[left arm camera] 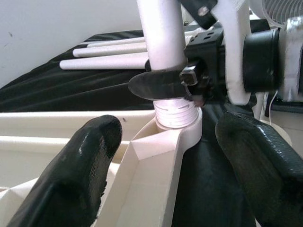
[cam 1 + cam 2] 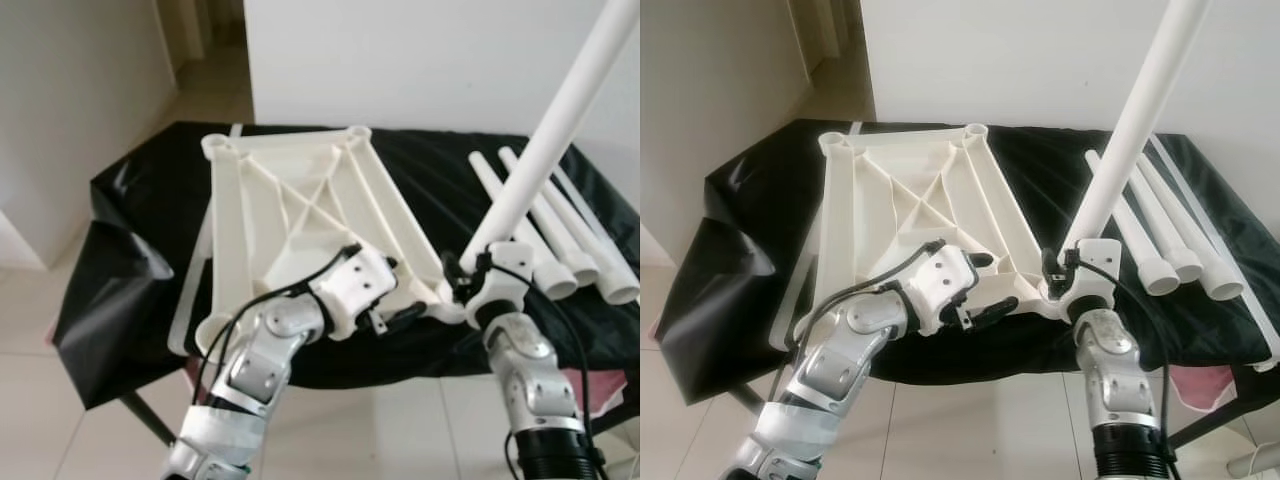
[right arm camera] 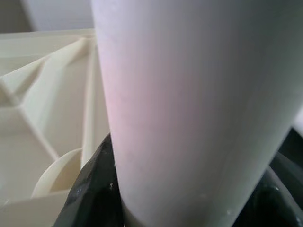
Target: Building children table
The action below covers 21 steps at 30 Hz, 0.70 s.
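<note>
Black-draped table (image 2: 150,190): tabletop (image 2: 300,210) underside up, stiff light plastic; right gripper (image 2: 478,280) clamps leg (image 2: 560,110) low near corner socket (image 1: 177,124), smooth tube may slip; left gripper (image 2: 395,318) spread wide beside

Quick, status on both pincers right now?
Left pincer: open, fingers straddling the tabletop frame's near edge, short of the corner socket.
Right pincer: shut on the white leg tube, its end at that socket.

The upright white leg (image 2: 560,120) runs off the picture's top edge. The right gripper (image 2: 470,280) hides the leg's foot at the tabletop's (image 2: 300,210) corner socket.
</note>
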### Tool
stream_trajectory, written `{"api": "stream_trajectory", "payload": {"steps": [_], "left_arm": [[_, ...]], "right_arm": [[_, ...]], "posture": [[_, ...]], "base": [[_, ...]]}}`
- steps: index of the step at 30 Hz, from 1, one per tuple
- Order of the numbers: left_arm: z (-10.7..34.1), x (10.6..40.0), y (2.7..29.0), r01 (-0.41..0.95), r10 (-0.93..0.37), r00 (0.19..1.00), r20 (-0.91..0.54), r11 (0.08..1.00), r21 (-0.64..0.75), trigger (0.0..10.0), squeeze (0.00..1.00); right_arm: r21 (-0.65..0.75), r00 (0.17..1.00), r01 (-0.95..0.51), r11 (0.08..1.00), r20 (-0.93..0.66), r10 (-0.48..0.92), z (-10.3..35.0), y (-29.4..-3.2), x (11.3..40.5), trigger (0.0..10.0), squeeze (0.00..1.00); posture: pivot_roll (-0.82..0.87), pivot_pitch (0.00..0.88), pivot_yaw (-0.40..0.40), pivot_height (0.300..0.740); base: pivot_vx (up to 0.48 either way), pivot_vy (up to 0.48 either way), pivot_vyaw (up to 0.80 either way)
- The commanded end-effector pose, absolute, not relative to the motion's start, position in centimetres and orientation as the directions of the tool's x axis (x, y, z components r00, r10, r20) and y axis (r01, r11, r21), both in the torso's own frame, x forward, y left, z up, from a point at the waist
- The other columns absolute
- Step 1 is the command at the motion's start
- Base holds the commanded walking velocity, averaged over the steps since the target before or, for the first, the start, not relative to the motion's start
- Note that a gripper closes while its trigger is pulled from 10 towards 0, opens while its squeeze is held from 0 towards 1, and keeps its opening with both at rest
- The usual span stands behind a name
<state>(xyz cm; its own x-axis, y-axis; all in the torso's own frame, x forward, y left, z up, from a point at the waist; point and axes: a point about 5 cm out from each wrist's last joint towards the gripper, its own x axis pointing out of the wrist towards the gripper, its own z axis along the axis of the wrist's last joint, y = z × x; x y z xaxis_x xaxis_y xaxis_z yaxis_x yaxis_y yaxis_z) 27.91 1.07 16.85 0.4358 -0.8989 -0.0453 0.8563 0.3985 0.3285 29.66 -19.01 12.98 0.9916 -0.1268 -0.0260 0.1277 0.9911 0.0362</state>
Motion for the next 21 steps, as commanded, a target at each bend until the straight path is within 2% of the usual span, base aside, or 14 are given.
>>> {"api": "stream_trajectory", "payload": {"steps": [1,2,3,6,12,21], "left_arm": [[17.2,28.0,0.9,0.842,-0.887,0.460,-0.025,0.427,0.331,10.0,0.00],[17.2,28.0,0.8,0.842,-0.888,0.459,-0.025,0.425,0.331,10.0,0.00],[17.2,28.0,0.8,0.842,-0.888,0.459,-0.025,0.425,0.331,10.0,0.00],[17.2,28.0,0.7,0.843,-0.890,0.456,-0.023,0.424,0.331,10.0,0.00],[17.3,28.1,0.6,0.844,-0.891,0.454,-0.022,0.422,0.331,10.0,0.00],[17.5,28.3,0.7,0.841,-0.890,0.456,-0.021,0.423,0.338,10.0,0.00]], "right_arm": [[0.031,0.967,0.205,0.978,-0.160,-0.197,10.4,-19.4,29.0,10.0,0.00],[0.037,0.950,0.274,0.961,-0.164,-0.264,10.3,-19.2,28.9,10.0,0.00],[0.037,0.950,0.274,0.961,-0.164,-0.264,10.3,-19.2,28.9,10.0,0.00],[0.091,0.882,0.453,0.887,-0.194,-0.431,9.8,-18.7,28.5,10.0,0.00],[0.111,0.880,0.458,0.882,-0.195,-0.433,10.0,-17.6,28.8,10.0,0.00],[0.093,0.884,0.456,0.885,-0.165,-0.438,10.6,-17.4,28.9,10.0,0.00]], "posture": [[-0.07,0.000,-0.029,0.740],[-0.07,0.000,-0.029,0.740],[-0.07,0.000,-0.029,0.740],[-0.06,0.000,-0.028,0.740],[-0.06,0.000,-0.022,0.740],[-0.07,0.000,-0.014,0.740]], "base": [[0.000,0.000,0.00],[0.000,0.000,0.00],[0.000,0.000,0.00],[0.000,0.000,0.00],[0.000,0.000,0.00],[0.000,0.000,0.00]]}}
